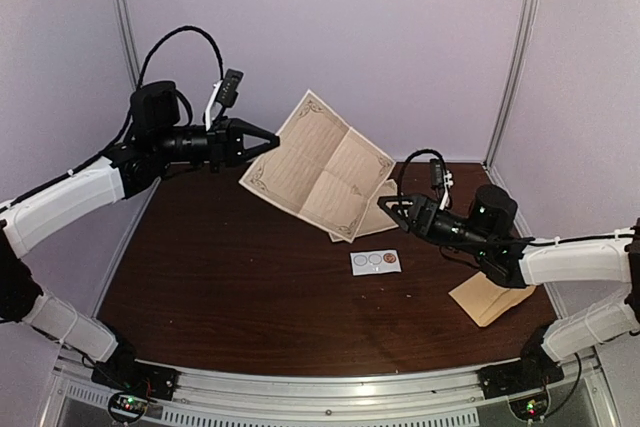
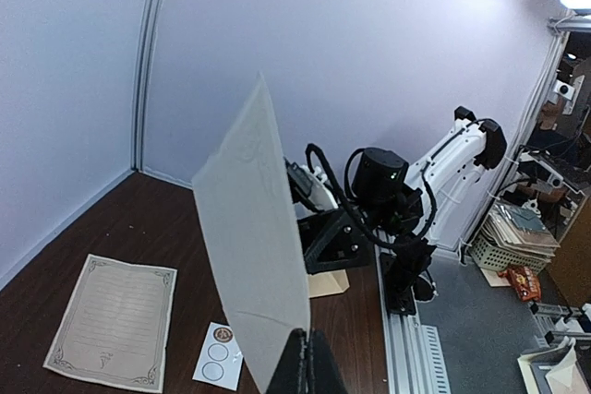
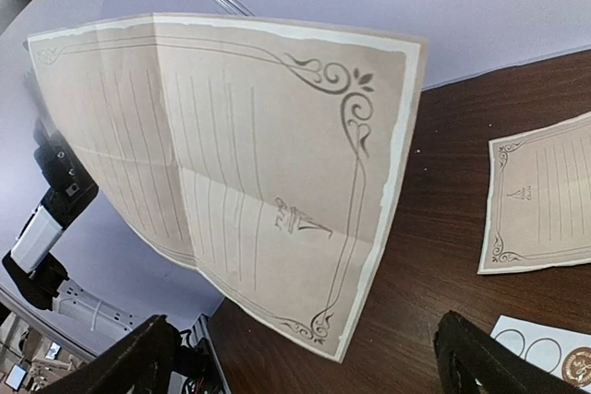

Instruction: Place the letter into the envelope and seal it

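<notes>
Above the dark brown wooden desk (image 1: 230, 277), aloft and tilted: cream ruled paper letter with ornate border and 2 crossing fold creases (image 1: 320, 162), pinched at the middle of its upper left edge by the clenched left tool (image 1: 272, 140). Likely very light, floppy, easily torn or creased; best taken at an edge or corner, with gentle pressure. Facing the letter's lower right edge, near but apart: right tool (image 1: 392, 209), fingers spread wide, grasping nothing. Flat on the desk beside the right tool: 1 similar bordered sheet (image 1: 375, 217). Under the right forearm, near the desk's right edge, well apart from the letter: tan kraft-paper envelope (image 1: 488, 299). Just in front of that sheet: small white card with round stickers (image 1: 376, 262).
</notes>
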{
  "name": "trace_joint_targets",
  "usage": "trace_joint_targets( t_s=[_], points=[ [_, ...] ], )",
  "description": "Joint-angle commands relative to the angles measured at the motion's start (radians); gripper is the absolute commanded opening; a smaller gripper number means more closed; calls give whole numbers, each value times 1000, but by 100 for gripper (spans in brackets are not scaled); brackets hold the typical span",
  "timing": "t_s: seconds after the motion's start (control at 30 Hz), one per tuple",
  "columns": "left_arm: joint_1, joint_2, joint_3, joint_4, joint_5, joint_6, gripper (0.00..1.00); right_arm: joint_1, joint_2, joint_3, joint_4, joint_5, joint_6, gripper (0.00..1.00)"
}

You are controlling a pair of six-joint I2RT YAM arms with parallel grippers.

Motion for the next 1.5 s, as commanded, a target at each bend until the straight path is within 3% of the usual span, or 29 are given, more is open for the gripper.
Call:
trace_joint_targets(
  t_s=[0.0, 0.13, 0.27, 0.37, 0.5, 1.03, 1.47],
  points=[
    [4, -73, -34, 95, 39, 18, 0, 8, 3, -24, 118, -17, 29, 100],
    [4, -93, -55, 119, 49, 6, 0, 8, -2, -27, 144, -15, 36, 100],
    [4, -103, -67, 132, 56, 0, 0, 8, -1, -38, 221, -49, 50, 91],
    [4, -110, -85, 163, 54, -19, 0, 8, 2, -40, 281, -78, 62, 81],
    [4, -113, -99, 181, 50, -31, 0, 12, 11, -38, 342, -111, 74, 59],
    [4, -112, -130, 274, 56, -98, 0, 30, 77, -7, 378, -122, 55, 65],
    [5, -97, -148, 284, 32, -97, 0, 52, 123, 26, 400, -129, 51, 40]
  ],
)
